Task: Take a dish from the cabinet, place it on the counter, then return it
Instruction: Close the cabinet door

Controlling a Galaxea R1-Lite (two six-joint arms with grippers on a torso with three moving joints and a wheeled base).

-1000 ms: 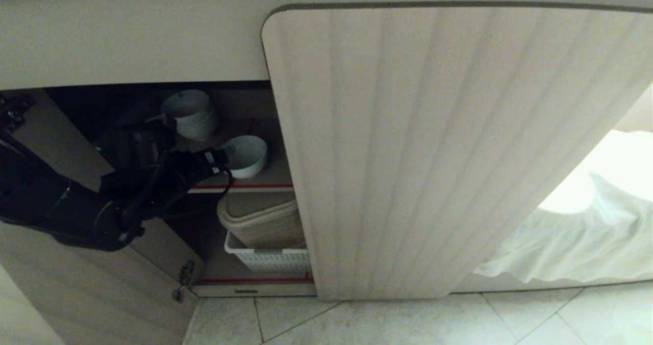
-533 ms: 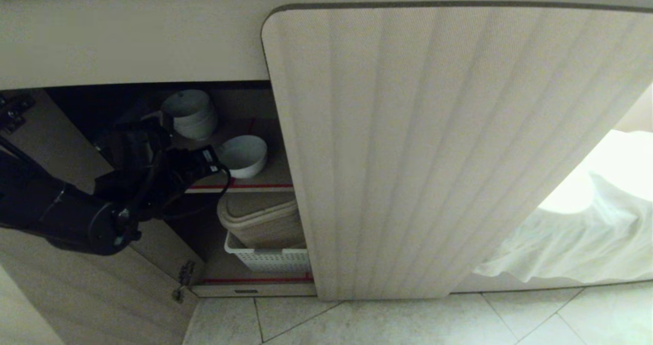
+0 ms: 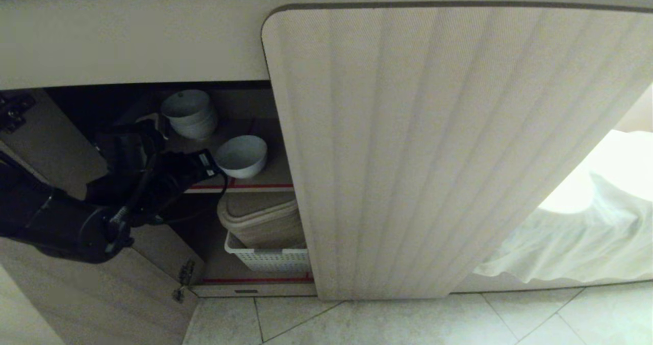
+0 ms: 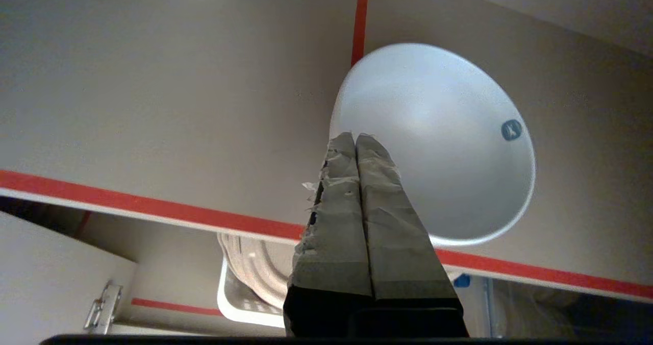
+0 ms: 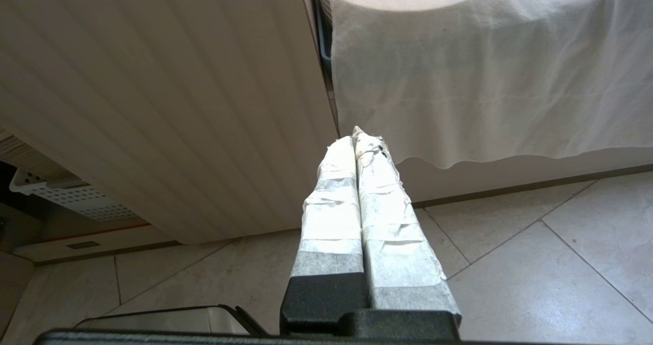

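While the left tool (image 3: 213, 164) reaches into the open cabinet (image 3: 459, 146) in the head view, the dish (image 3: 241, 156) sits on the red-edged upper shelf (image 3: 255, 186), upright, its mouth facing up; a stack of bowls (image 3: 190, 113) stands behind it.

From the left wrist, the tool's fingers (image 4: 357, 192) are pressed together over the dish's (image 4: 438, 146) near rim; whether they pinch it I cannot tell.

From the right wrist, the right tool (image 5: 356, 143) hangs clenched, empty, above the floor (image 5: 510, 263) by the ribbed door (image 5: 168, 105).
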